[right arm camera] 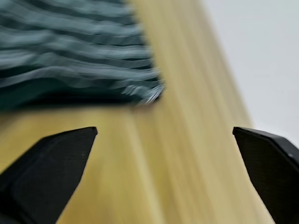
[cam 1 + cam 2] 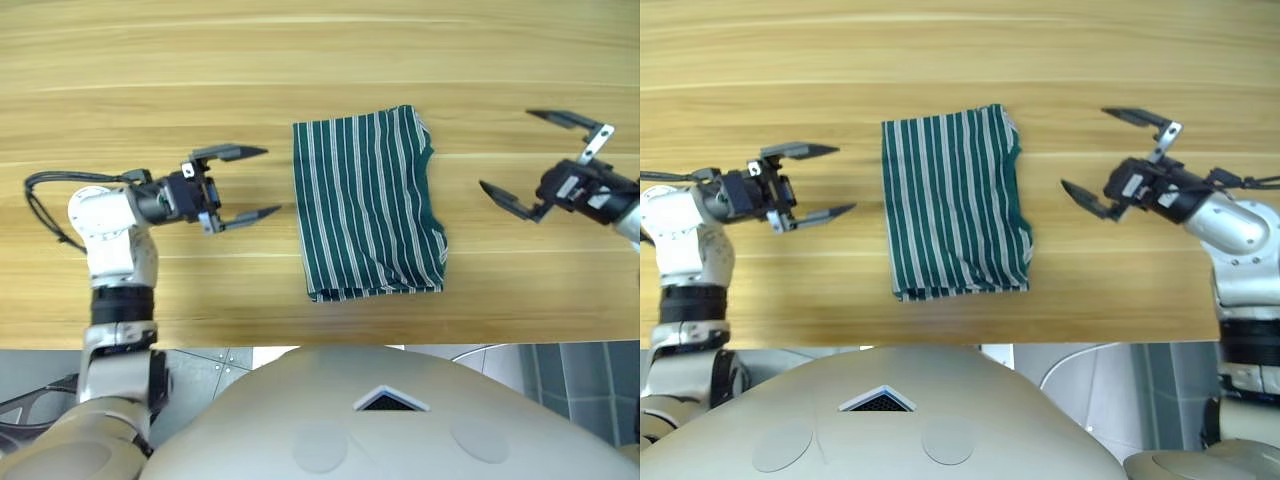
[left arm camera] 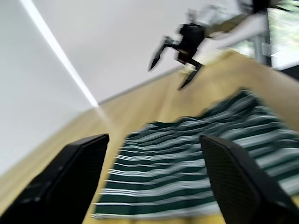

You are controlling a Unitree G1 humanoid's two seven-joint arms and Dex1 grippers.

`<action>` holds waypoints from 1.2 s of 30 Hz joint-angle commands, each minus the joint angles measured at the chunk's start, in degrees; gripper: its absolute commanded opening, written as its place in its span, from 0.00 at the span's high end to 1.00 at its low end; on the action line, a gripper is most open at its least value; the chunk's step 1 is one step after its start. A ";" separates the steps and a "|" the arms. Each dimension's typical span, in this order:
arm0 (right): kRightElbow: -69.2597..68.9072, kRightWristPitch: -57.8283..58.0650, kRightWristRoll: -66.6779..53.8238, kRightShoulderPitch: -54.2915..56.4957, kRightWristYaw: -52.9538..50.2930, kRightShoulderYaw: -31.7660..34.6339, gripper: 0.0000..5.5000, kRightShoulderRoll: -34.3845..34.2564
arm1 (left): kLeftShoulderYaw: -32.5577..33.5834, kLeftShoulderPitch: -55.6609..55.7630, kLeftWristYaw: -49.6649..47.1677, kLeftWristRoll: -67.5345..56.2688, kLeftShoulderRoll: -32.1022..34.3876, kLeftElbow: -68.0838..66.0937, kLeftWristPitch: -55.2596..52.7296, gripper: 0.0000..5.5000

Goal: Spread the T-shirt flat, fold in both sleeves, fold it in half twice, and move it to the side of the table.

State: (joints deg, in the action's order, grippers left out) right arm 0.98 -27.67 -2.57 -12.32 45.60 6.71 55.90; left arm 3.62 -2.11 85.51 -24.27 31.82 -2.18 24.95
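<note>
The green T-shirt [image 2: 368, 205] with white stripes lies folded into a tall rectangle in the middle of the wooden table [image 2: 150, 60]. My left gripper [image 2: 264, 181] hovers open just left of the shirt's left edge, fingers pointing at it. To the right of the shirt, my right gripper [image 2: 505, 155] is open, a short gap away from the cloth. The left wrist view has the folded T-shirt [image 3: 201, 158] beyond its own fingers [image 3: 70, 175], with the right gripper [image 3: 174, 60] farther off. The right wrist view looks past its fingertips [image 1: 51, 158] at the T-shirt's edge [image 1: 70, 65].
The table's front edge [image 2: 200, 345] runs close below the shirt. Bare wood stretches behind the shirt and out to both sides. Grey floor [image 2: 560, 380] lies below the table edge.
</note>
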 commanded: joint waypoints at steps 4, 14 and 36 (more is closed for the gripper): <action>-8.65 -4.61 -4.67 -18.59 12.21 5.99 0.02 6.34 | -3.83 -15.49 1.12 8.39 11.38 13.18 2.15 0.18; -14.14 -3.49 1.66 -18.22 12.15 -3.59 0.02 1.95 | -14.44 -9.81 -18.84 29.77 3.14 6.83 14.87 0.18; -11.85 0.73 7.94 -9.60 9.81 -14.14 0.02 -0.98 | -27.66 -7.36 -26.03 36.32 11.39 1.60 16.18 0.18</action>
State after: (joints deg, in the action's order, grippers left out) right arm -11.47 -28.21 3.87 -21.86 55.46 -6.90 54.73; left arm -22.25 -9.82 59.76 7.39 42.73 2.05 42.19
